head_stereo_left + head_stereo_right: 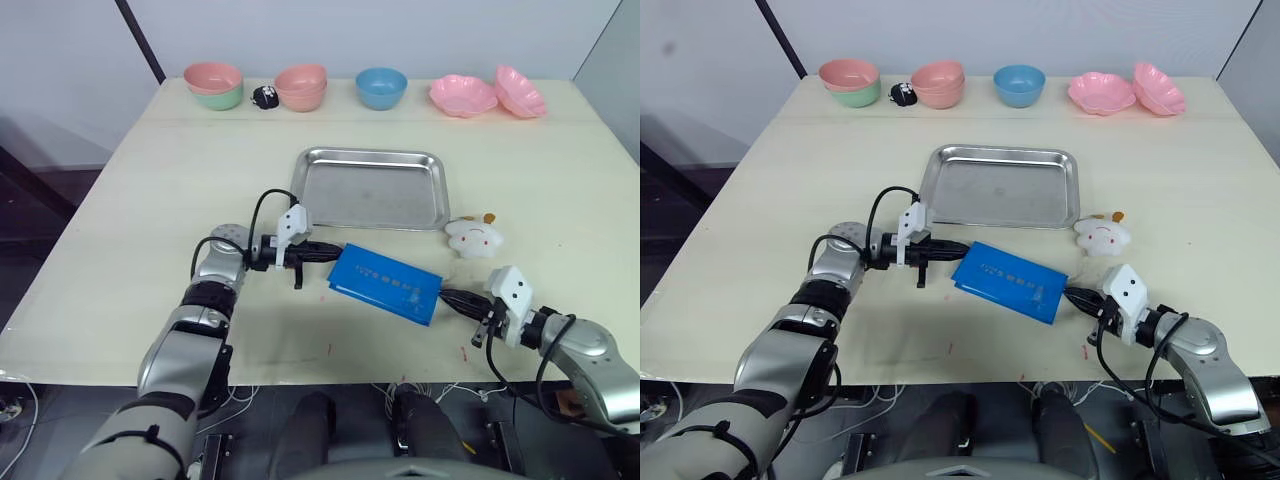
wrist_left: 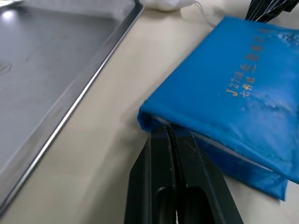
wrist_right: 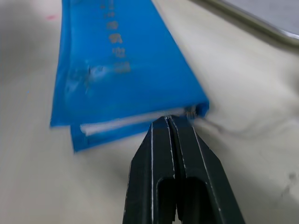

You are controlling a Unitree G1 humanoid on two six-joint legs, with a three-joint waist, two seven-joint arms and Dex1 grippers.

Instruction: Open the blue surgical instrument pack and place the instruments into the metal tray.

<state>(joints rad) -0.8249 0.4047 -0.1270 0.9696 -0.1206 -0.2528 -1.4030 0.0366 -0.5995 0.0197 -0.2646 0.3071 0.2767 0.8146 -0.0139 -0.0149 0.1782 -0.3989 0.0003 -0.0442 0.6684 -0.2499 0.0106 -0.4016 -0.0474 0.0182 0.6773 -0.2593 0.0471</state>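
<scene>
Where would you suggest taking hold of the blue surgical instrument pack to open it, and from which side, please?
Probably by the top flap at one short end. The blue surgical instrument pack lies flat and folded shut beside the metal tray, and both wrist views show the layers parting at its ends. The left gripper and right gripper each meet an end, fingers together, so come in low along the table, endwise.

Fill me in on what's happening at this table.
The robot is working on the blue surgical instrument pack, which lies closed on the table just in front of the metal tray. The left gripper and the right gripper are at opposite ends of the pack, each with its fingers shut at a fold edge. The tray has nothing in it. A small white plush toy sits beside the tray.
</scene>
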